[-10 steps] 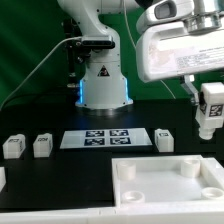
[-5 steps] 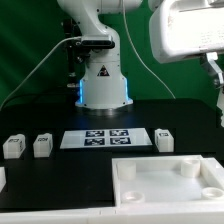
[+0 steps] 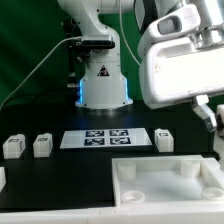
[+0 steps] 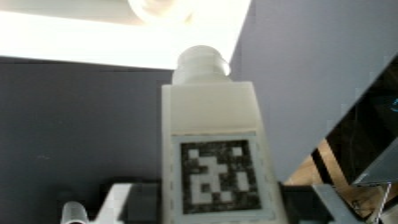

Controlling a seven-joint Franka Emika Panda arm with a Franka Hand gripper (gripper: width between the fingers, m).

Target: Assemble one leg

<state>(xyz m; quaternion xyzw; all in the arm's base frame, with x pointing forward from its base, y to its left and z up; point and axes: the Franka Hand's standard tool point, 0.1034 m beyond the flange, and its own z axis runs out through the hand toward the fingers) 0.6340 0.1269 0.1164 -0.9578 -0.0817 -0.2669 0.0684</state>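
In the wrist view my gripper [image 4: 222, 205] is shut on a leg [image 4: 214, 120], a white cuboid block with a black-and-white tag facing the camera and a round peg at its far end. A grey finger [image 4: 128, 200] presses each side. In the exterior view my gripper [image 3: 213, 122] hangs at the right edge, above the tray's right corner; the held leg is partly cut off there. Three more legs stand on the black table: two at the left [image 3: 12, 146] [image 3: 42, 145] and one at the right [image 3: 165, 139].
The large white tray-like part [image 3: 150, 195] with round corner holes lies at the front right. The marker board [image 3: 108, 138] lies in the middle before the robot base [image 3: 103, 85]. Another white part [image 3: 1, 178] shows at the exterior view's left edge.
The hand moved sideways and slightly down, and fills the upper right. The leg's tag, seen one second ago, is out of sight there.
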